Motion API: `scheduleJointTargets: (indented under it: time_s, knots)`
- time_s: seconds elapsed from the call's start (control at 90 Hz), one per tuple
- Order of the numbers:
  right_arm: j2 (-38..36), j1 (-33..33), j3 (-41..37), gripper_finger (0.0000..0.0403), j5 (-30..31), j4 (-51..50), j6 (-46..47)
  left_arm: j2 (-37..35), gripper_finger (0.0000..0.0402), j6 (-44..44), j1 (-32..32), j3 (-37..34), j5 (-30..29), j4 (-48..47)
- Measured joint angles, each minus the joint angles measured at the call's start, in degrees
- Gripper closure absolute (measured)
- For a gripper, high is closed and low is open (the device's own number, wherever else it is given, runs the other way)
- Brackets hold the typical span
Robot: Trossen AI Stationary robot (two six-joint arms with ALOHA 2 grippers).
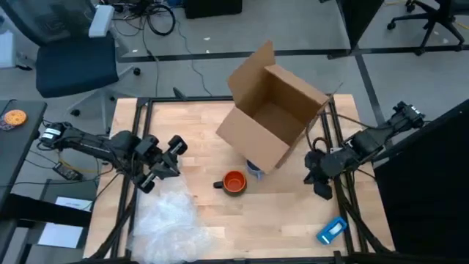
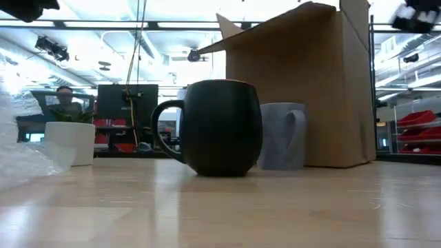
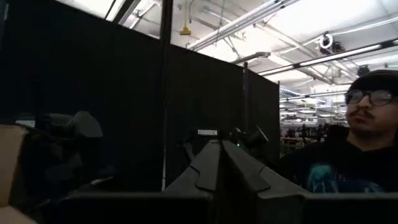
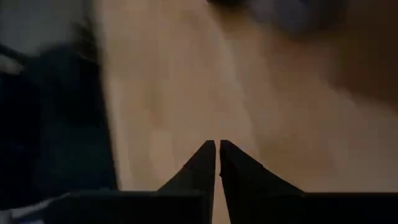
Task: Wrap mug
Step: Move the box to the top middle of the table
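Wrapping not started. The dark round mug with orange inside (image 1: 234, 182) stands bare on the wooden table (image 1: 278, 213), just in front of the open cardboard box (image 1: 271, 110), with the crumpled clear bubble wrap (image 1: 167, 220) well apart at the table's left front. Left gripper (image 1: 165, 158) is raised near the wrap, right gripper (image 4: 216, 144) over the right edge; both clenched, holding nothing. Next move likely calls for the left opening and dropping onto the wrap.
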Motion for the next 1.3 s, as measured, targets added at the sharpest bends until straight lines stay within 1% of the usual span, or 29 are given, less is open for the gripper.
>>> scheduleJointTargets:
  time_s: [0.089,0.211,0.244,0.3,0.422,0.611,0.722,0.822,0.878,1.022,1.211,1.3]
  knots:
    - [-0.5,-0.2,0.0,0.0403,1.1,-11.1,5.9,0.0,0.0401,0.0,0.0,0.0,-0.9,-1.5]
    - [-0.7,-1.3,0.0,0.0403,8.2,-25.6,15.7,0.0,0.0401,0.0,0.0,0.0,-1.8,-4.5]
    - [-0.6,-1.6,0.0,0.0403,10.1,-27.8,18.2,0.0,0.0401,0.0,0.0,0.0,-2.4,-5.1]
    - [-1.3,-2.3,-0.8,0.0403,13.6,-26.2,19.0,0.0,0.0401,0.0,0.0,0.0,-2.9,-5.9]
    - [-2.0,-3.6,-2.4,0.0403,20.2,-17.0,13.5,0.0,0.0401,0.0,0.0,0.0,-5.4,-7.9]
    - [0.3,-4.8,-4.8,0.0403,26.4,-4.1,4.8,0.0,0.0401,-0.2,0.0,-0.1,-6.5,-9.1]
    - [2.5,-5.5,-6.6,0.0403,28.7,3.8,1.6,0.0,0.0401,-0.2,0.1,-0.1,-7.1,-10.0]
    - [5.1,-6.2,-8.3,0.0403,28.8,10.4,-1.9,0.0,0.0401,-0.2,0.1,-0.1,-7.7,-10.6]
    - [6.7,-6.3,-8.3,0.0403,28.8,12.3,-3.5,0.0,0.0401,-0.2,0.0,-0.1,-7.9,-10.7]
    - [8.9,-6.3,-8.4,0.0403,28.5,10.8,-4.4,0.0,0.0401,-0.4,0.1,-0.1,-7.9,-11.0]
    - [6.8,-6.1,-6.8,0.0403,29.2,-1.6,3.6,0.0,0.0401,-2.4,0.1,-0.1,-8.2,-12.6]
    - [4.7,-4.7,-4.4,0.0403,30.0,-4.3,4.5,0.1,0.0401,-2.8,0.1,-0.1,-8.2,-14.0]
